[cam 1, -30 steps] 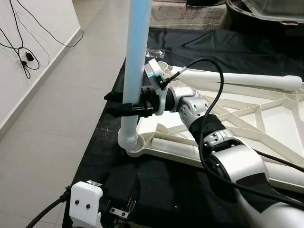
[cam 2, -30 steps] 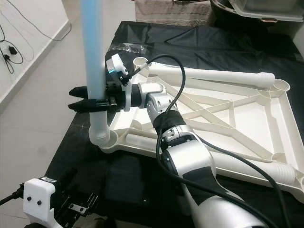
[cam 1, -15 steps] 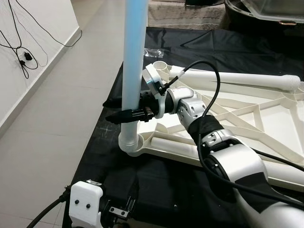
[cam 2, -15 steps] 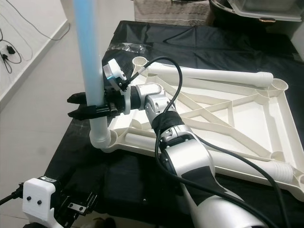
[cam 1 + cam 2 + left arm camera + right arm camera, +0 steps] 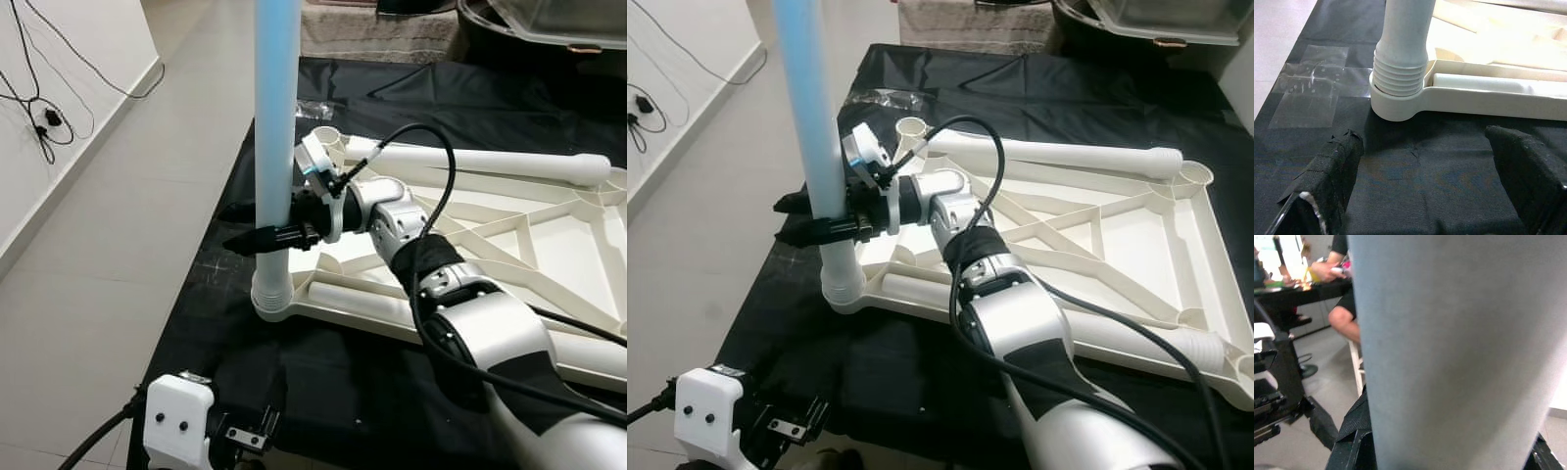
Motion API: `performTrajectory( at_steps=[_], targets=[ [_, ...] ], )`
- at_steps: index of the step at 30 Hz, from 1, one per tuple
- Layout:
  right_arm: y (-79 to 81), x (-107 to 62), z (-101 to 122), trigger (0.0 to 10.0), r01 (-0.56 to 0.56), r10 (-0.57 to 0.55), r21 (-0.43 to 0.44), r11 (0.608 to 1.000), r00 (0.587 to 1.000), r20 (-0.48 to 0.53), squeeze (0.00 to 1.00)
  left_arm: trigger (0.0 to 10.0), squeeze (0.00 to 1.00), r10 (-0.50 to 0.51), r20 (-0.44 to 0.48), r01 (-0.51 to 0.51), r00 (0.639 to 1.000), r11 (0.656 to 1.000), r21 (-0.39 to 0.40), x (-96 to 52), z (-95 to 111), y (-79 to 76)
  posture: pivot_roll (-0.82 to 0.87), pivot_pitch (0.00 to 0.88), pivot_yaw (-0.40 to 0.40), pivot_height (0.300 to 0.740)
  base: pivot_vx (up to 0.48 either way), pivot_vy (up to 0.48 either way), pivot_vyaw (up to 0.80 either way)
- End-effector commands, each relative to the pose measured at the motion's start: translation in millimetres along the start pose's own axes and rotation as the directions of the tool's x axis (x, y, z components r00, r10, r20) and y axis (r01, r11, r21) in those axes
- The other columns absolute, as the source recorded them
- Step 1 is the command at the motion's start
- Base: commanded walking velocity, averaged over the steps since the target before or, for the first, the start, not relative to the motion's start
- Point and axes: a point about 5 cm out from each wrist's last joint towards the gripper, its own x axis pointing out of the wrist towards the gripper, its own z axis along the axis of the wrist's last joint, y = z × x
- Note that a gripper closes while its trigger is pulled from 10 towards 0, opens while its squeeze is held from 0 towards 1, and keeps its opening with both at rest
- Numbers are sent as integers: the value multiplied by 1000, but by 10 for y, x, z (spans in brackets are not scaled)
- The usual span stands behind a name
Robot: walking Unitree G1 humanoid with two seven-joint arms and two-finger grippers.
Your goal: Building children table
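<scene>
Silver arm, black cable

Home room, tiled floor, wall cables, couch

Leg upright in tabletop corner socket, left side
</scene>
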Motion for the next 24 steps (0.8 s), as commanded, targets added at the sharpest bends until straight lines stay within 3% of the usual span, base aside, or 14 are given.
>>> performTrajectory(
  at_steps=[1, 6, 10, 13, 20, 22, 24],
  targets=[
    [73, -15, -229, 10000, -22, 27, 66, 998, 996, -82, 0, 10000, 0, 6, 2, -6, 1000, 1000, -1, -28, 11, -7, 122, 253, -30, 740, 0, 0, 0],
    [103, 43, -281, 10000, -59, 63, 37, 998, 988, -139, 0, 10000, 0, 7, 2, -7, 1000, 1000, 1, -23, 9, -7, 124, 253, -31, 740, 0, 0, 0],
    [163, 214, -381, 10000, -146, 138, -18, 989, 962, -237, 0, 10000, 0, 15, 6, -15, 1000, 1000, 10, -20, 17, 14, 123, 251, -30, 740, 0, 0, 0],
    [151, 246, -389, 10000, -131, 121, -23, 991, 961, -250, 0, 10000, 0, 17, 8, -17, 1000, 1000, 11, -19, 19, 17, 124, 249, -34, 740, 0, 0, 0],
    [45, 325, -418, 10000, 85, -88, -23, 996, 968, -235, 0, 10000, 0, 29, 16, -29, 999, 999, 17, -11, 24, 35, 121, 249, -38, 740, 0, 0, 0],
    [45, 325, -418, 10000, 85, -88, -23, 996, 968, -235, 0, 10000, 0, 29, 16, -29, 999, 999, 17, -11, 24, 35, 121, 249, -38, 740, 0, 0, 0],
    [13, 284, -480, 10000, 192, -175, 56, 980, 958, -226, 0, 10000, 0, 37, 20, -38, 999, 999, 22, 3, 25, 54, 113, 247, -35, 740, 0, 0, 0]
  ],
)
